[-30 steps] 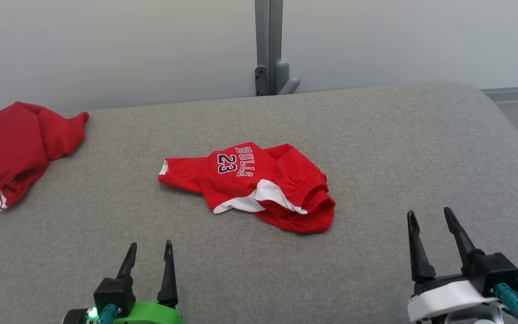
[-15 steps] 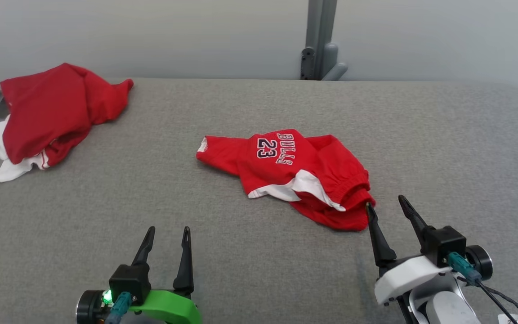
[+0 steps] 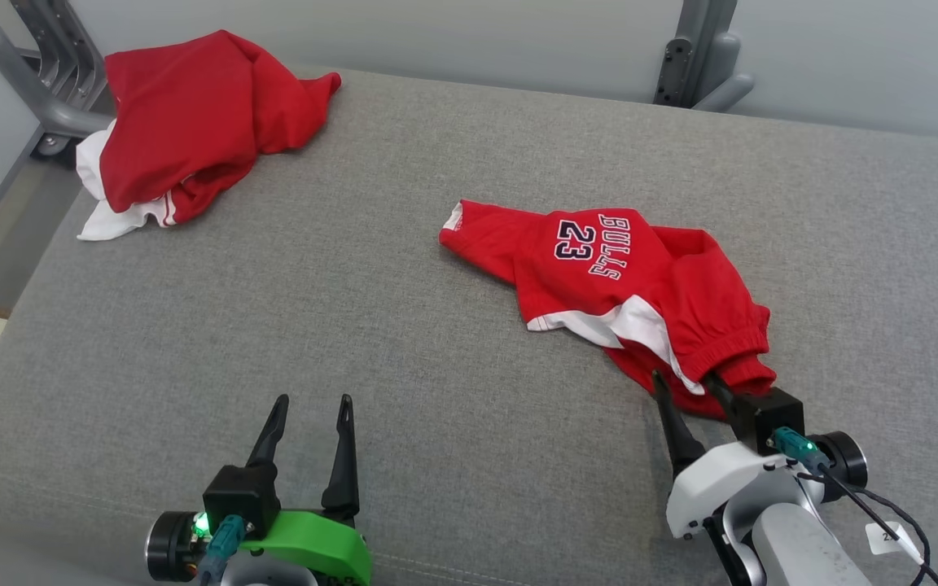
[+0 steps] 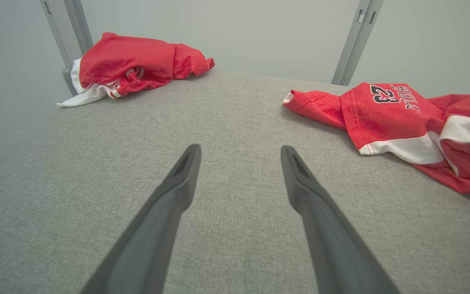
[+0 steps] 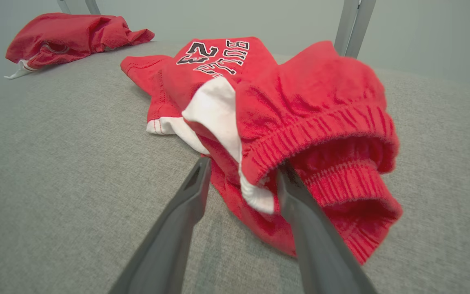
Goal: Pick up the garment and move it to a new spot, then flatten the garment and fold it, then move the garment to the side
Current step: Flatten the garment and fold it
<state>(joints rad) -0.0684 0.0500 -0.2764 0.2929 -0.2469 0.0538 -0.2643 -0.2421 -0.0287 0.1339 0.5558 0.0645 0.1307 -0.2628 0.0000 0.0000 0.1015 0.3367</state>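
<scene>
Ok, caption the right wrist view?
Right end effector, open, straddling the waistband of the red garment on grey cushion.

free: grey cushion (image 3: 355,325) ahead of left hand (image 3: 313,400) | blocked: red shorts (image 3: 640,285) at right hand (image 3: 683,381)

Bright red garment (image 3: 599,268), white panel at the side, ribbed red waistband, and "BULLS 23" in dark navy letters edged with white. The mattress (image 3: 273,325) is a plain pale grey weave. At its far left corner a second garment (image 3: 184,122), red again, white at the hem. Left pincer (image 3: 313,400): black fingers, green body, green light glowing. Right pincer (image 3: 683,378): black fingers, white body.
</scene>
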